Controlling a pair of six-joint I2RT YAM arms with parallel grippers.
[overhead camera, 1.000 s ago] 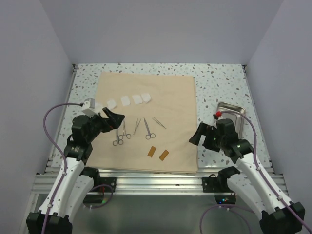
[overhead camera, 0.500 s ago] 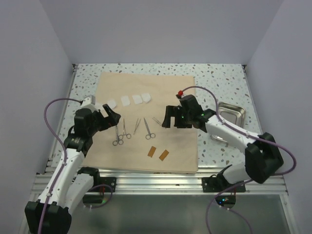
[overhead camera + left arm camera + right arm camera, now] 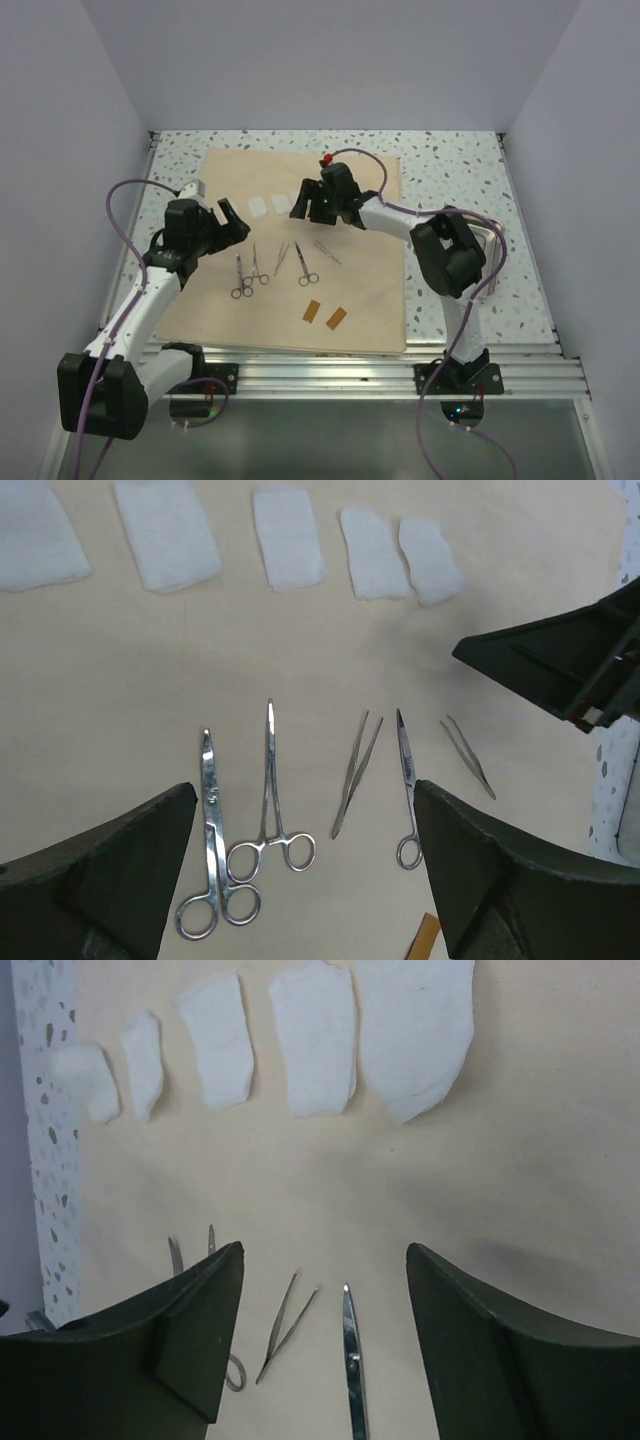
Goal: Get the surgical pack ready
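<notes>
The surgical pack, a large tan fabric sheet (image 3: 350, 200), lies flat on the speckled table. On it are a row of white gauze pieces (image 3: 258, 206), scissors (image 3: 243, 276), forceps (image 3: 282, 258), more scissors (image 3: 303, 265) and tweezers (image 3: 326, 250). My left gripper (image 3: 236, 222) is open and empty above the sheet's left part; its view shows the instruments (image 3: 270, 780) between its fingertips (image 3: 175, 810). My right gripper (image 3: 304, 206) is open and empty over the gauze (image 3: 310, 1045) at the sheet's far middle, with scissor blades (image 3: 350, 1350) below it.
A shiny steel tray (image 3: 492, 232) stands right of the sheet, partly hidden by the right arm. Two small tan strips (image 3: 324, 315) lie near the sheet's front. The right gripper shows at the right edge of the left wrist view (image 3: 560, 665).
My right arm has swung from beside the steel tray leftward and farther, to over the gauze row. My left gripper has shifted slightly farther and stays open.
</notes>
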